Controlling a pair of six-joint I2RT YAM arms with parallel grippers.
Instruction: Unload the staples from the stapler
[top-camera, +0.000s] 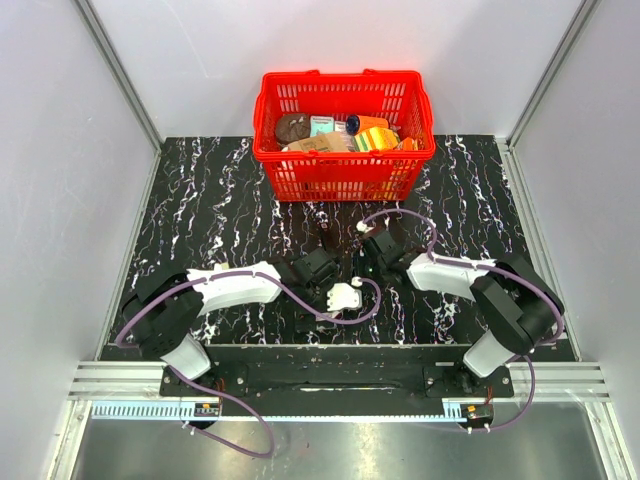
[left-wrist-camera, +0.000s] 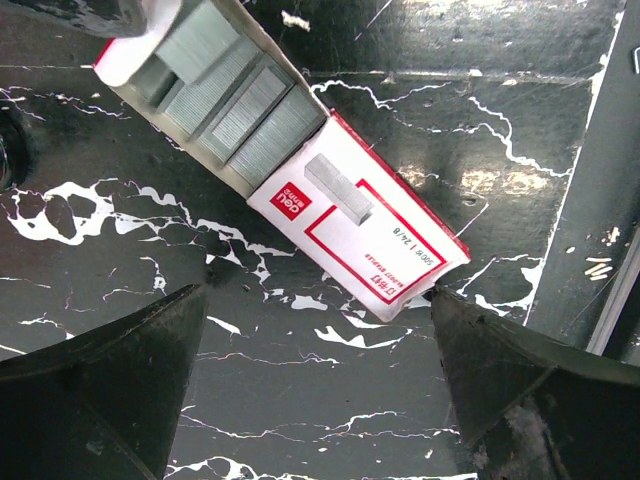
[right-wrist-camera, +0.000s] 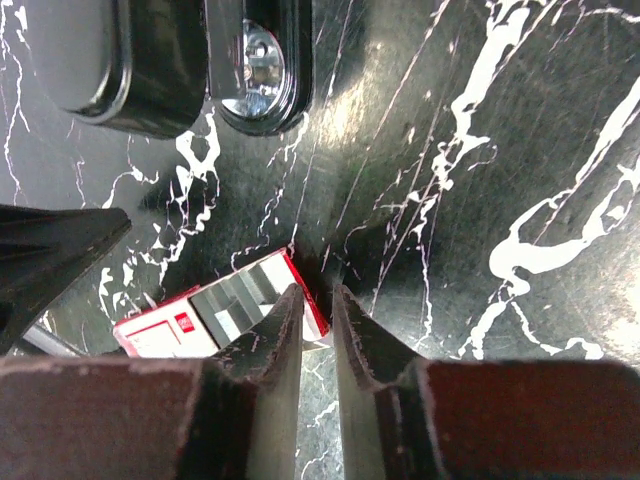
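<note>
- At the front, near the middle, we saw the left gripper (left-wrist-camera: 318, 295) hanging low over the black marbled table (left-wrist-camera: 300, 400). Its fingers (left-wrist-camera: 110, 380) were spread as wide as they go and held nothing.
- Between and just beyond those fingertips lay a red-and-white staple box (left-wrist-camera: 370, 230), set at a slant on the table. Its tray was slid out at the upper left, and we counted several grey strips of staples (left-wrist-camera: 240, 110) packed inside. We could not tell whether the right-hand fingertip touched the box's corner.
- A few loose staples (left-wrist-camera: 598, 266) lay on the table to the right of the box.
- In the right wrist view, we found the stapler (right-wrist-camera: 110, 60) at the upper left. It lay on the table with its two black arms side by side, a shiny metal part showing in the right-hand one. It was apart from both grippers and beyond the staple box.
- At the back of the table, we saw a red basket (top-camera: 345, 170) full of goods.
- At the right was the right gripper (right-wrist-camera: 315, 295), its fingers (right-wrist-camera: 270, 350) drawn nearly together. Only a slim gap was left, and we saw nothing in it. The tips hovered just beside the end of the staple box.
</note>
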